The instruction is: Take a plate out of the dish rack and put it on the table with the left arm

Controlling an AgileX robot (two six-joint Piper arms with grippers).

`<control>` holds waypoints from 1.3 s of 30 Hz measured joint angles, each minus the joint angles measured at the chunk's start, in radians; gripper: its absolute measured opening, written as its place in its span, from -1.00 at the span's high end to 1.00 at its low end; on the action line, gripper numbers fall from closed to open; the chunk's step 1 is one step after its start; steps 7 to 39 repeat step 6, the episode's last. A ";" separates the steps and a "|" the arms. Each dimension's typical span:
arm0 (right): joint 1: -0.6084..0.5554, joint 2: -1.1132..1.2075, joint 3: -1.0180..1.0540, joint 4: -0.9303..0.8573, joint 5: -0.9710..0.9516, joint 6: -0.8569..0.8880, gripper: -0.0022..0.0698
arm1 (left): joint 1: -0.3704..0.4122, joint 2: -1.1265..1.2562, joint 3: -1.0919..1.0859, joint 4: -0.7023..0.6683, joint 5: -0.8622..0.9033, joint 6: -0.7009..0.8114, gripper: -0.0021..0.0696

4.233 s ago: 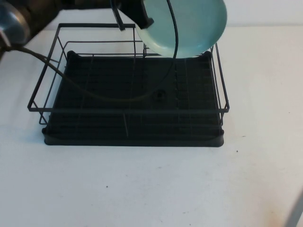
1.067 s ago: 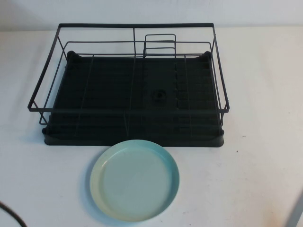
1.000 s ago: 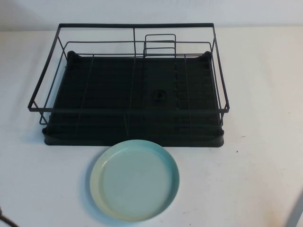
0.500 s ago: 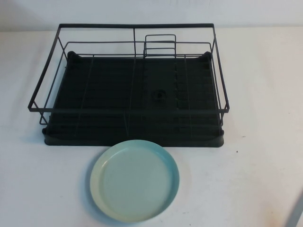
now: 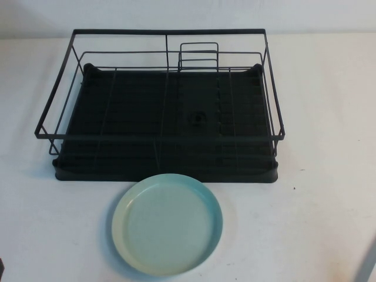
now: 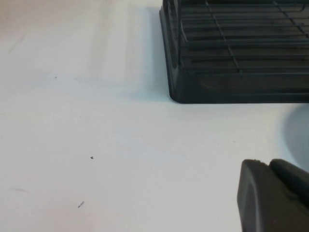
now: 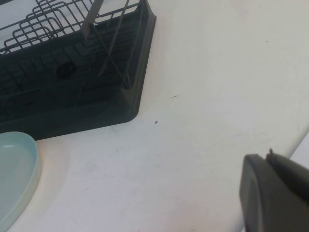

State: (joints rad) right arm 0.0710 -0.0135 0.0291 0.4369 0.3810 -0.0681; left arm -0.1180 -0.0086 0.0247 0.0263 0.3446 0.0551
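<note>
The pale aqua-mint plate lies flat on the white table, just in front of the dish rack's front edge and free of both grippers. It also shows in the right wrist view. The black wire dish rack holds no plate, and its small upright divider stands at the back. My left gripper is shut and empty, low over bare table by the rack's front left corner. My right gripper is shut and empty, over the table to the right of the rack.
Bare white tabletop lies to the left, right and front of the rack. A grey strip at the table's edge shows at the bottom right corner of the high view. A white wall runs behind the rack.
The plate, earlier held above the rack's back, now lies on the table. In the last second a dark bit of the left arm came into the bottom left corner; plate and rack stay still.
</note>
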 joint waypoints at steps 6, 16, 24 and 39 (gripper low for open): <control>0.000 0.000 0.000 0.000 0.000 0.000 1.00 | -0.003 0.000 0.000 -0.002 0.000 0.002 0.95; 0.000 0.000 0.000 0.000 0.000 0.000 1.00 | -0.003 0.000 0.000 -0.002 0.000 0.002 0.95; 0.000 0.000 0.000 0.000 0.000 0.000 1.00 | -0.003 0.000 0.000 -0.002 0.000 0.002 0.95; 0.000 0.000 0.000 0.000 0.000 0.000 1.00 | -0.003 0.000 0.000 -0.002 0.000 0.002 0.95</control>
